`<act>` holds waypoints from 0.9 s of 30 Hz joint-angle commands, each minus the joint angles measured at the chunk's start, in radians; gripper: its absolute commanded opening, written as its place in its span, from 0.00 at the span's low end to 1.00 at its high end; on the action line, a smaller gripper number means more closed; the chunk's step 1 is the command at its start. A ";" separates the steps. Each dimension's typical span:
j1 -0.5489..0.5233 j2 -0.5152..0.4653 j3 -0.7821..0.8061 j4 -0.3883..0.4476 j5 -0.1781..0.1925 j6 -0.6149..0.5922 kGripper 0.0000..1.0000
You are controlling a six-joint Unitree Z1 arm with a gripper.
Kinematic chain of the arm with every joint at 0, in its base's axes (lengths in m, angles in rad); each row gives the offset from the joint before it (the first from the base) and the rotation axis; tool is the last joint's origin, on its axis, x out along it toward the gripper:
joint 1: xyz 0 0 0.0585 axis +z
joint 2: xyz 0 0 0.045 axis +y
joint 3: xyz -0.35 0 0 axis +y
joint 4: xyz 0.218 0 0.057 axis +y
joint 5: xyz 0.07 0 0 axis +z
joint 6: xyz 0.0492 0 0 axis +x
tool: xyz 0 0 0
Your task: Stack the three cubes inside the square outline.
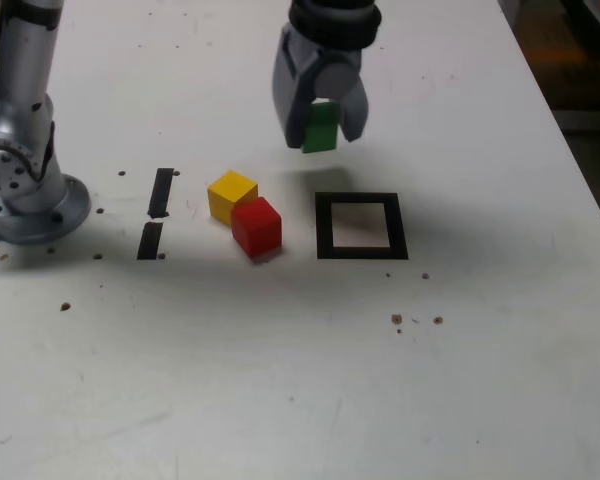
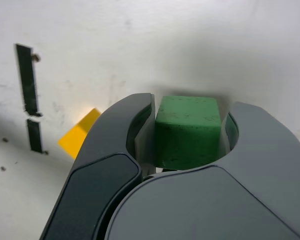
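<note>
My gripper (image 1: 321, 128) hangs above the table, shut on the green cube (image 1: 321, 130), which sits between the grey jaws in the wrist view too (image 2: 187, 131). It is behind the square outline (image 1: 360, 226), a black tape frame with a white inside, and slightly toward the exterior view's left of it. The yellow cube (image 1: 230, 194) and the red cube (image 1: 257, 226) rest on the table touching each other, to the exterior view's left of the outline. In the wrist view only a corner of the yellow cube (image 2: 80, 139) shows beside a jaw; the red cube is hidden there.
Two short black tape strips (image 1: 156, 212) lie to the exterior view's left of the cubes. The arm's grey base (image 1: 20, 180) stands at the far left. Small dark specks (image 1: 415, 320) dot the white table. The table's right edge (image 1: 580, 170) runs past the outline.
</note>
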State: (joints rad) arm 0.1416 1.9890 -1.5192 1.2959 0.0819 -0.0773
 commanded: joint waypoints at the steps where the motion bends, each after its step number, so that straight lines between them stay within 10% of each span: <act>1: 0.006 0.031 -0.001 -0.032 0.003 0.021 0.23; 13: 0.027 0.092 -0.007 -0.106 0.004 0.067 0.31; 21: 0.037 0.108 -0.012 -0.116 -0.026 0.125 0.82; 27: 0.037 0.061 -0.025 -0.092 -0.030 0.111 0.98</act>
State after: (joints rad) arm 0.1811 2.0763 -1.5322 1.1952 0.0521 0.0413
